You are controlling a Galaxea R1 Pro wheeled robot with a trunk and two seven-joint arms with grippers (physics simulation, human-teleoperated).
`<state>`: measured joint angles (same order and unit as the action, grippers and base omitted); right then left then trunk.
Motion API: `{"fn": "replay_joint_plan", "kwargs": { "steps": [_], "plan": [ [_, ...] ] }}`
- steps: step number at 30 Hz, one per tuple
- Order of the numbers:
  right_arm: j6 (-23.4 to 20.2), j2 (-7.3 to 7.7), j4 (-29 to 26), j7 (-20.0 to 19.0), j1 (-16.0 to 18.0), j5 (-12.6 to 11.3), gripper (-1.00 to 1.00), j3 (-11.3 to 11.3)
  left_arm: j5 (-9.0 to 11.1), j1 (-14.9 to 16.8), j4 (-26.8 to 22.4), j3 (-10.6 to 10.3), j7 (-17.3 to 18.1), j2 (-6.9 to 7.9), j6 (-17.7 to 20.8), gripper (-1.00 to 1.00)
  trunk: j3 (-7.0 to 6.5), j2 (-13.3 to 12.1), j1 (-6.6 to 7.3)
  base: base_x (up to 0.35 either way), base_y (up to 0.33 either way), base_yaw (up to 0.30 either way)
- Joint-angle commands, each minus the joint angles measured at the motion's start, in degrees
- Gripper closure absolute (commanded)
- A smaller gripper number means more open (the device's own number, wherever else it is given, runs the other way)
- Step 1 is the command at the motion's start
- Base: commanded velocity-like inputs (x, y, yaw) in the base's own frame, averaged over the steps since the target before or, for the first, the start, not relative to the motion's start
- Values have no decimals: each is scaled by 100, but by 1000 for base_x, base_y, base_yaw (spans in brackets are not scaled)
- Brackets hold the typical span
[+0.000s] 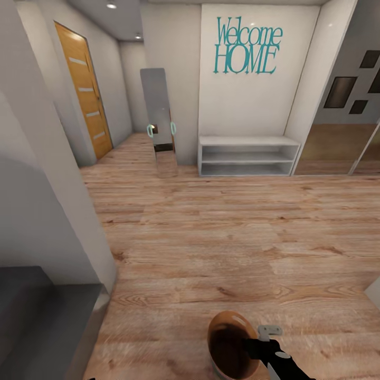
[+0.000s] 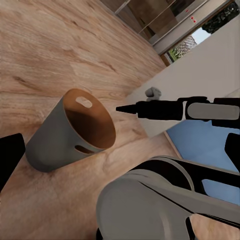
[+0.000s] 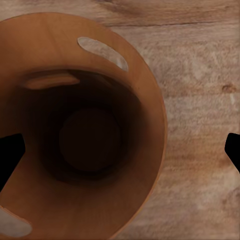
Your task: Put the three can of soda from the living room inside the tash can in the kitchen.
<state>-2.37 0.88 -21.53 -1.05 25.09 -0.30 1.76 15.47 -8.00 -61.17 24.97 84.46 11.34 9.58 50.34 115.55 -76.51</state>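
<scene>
A: What is the black right gripper (image 1: 262, 345) doing?

B: At the bottom centre of the head view it hovers wide open above the rim of the small round grey bin with a brown inside (image 1: 228, 345). One finger (image 2: 131, 108) reaches over the rim, and the right wrist view looks straight down into the bin (image 3: 145, 100), a fingertip at either side.

A: And the left gripper?

B: Just a dark fingertip (image 2: 9, 159) at either side edge of its wrist view; it is wide open.

A: The room?

B: Pale wood plank floor (image 1: 221, 232). From left to right along the top: an orange wooden door (image 1: 85, 89), a tall leaning mirror (image 1: 158, 113), a low white shelf bench (image 1: 248, 155) under teal "Welcome HOME" lettering (image 1: 247, 46), and mirrored sliding doors (image 1: 338, 148).
</scene>
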Motion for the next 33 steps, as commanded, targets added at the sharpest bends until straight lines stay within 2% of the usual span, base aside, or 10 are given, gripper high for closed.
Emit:
{"fn": "replay_joint_plan", "kwargs": {
  "steps": [1,33],
  "plan": [
    [0,0,0,0,-1,-1,-100,0,0,0,0,0,0,0,0,-100,21,42,-23,2,0,0],
    [-4,0,0,0,0,3,-100,-4,0,0,0,-1,0,0,0,-100,849,1285,-704,0,0,0]
  ]
}}
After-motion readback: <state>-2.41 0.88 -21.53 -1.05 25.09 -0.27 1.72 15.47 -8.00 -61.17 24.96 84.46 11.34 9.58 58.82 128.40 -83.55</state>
